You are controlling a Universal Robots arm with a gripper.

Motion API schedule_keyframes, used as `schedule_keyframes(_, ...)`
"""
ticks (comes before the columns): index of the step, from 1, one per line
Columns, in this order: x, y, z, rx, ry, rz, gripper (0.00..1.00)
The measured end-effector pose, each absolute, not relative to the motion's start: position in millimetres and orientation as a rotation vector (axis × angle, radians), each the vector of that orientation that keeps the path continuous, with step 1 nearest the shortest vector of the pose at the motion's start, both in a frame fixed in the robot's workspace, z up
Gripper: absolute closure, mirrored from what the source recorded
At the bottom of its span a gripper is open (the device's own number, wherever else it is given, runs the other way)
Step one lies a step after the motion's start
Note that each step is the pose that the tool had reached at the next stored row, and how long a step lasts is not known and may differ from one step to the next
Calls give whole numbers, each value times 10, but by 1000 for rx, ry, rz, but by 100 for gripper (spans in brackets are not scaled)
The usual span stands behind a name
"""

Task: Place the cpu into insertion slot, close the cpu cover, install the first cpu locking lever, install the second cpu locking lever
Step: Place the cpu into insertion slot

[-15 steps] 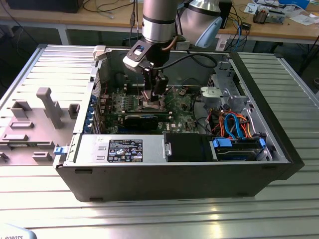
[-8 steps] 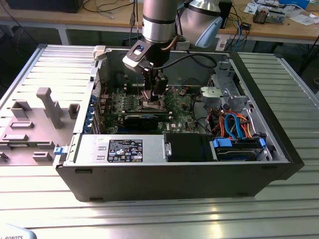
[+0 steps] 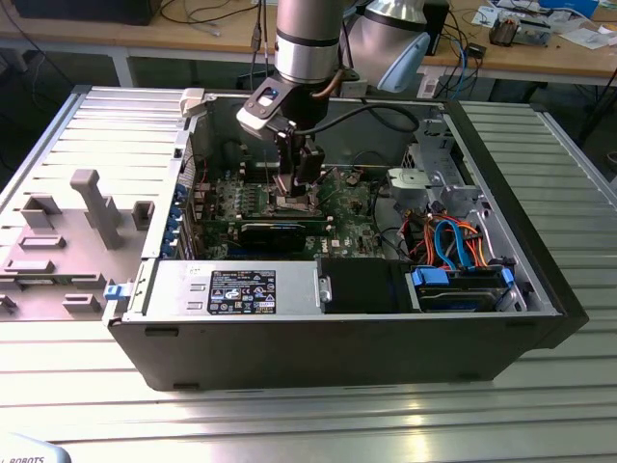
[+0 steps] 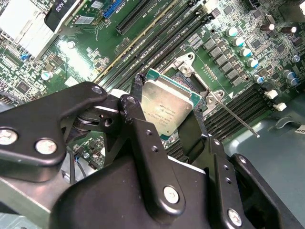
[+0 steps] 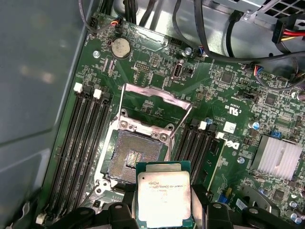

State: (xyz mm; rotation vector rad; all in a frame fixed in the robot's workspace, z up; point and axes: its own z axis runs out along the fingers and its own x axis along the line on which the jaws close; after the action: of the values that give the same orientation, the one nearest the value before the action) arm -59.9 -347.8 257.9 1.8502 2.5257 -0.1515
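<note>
Two black fingers (image 4: 190, 136) of the gripper (image 3: 299, 185) pinch the cpu (image 5: 163, 193) by opposite edges, and I see its silver-grey top facing up in both wrist views. The insertion slot (image 5: 133, 155) lies just beneath and ahead of the gripper on the green motherboard (image 5: 157, 67), its contact field bare. The cpu cover (image 5: 152, 93) stands swung up beyond the slot, farther from the gripper. Long memory slots (image 5: 86, 138) flank the slot on both sides.
</note>
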Motion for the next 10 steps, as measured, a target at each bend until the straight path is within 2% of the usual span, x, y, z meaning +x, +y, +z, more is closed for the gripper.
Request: schedule_keyframes(10, -599, -3478, 2579, 1880, 2505, -152, 45)
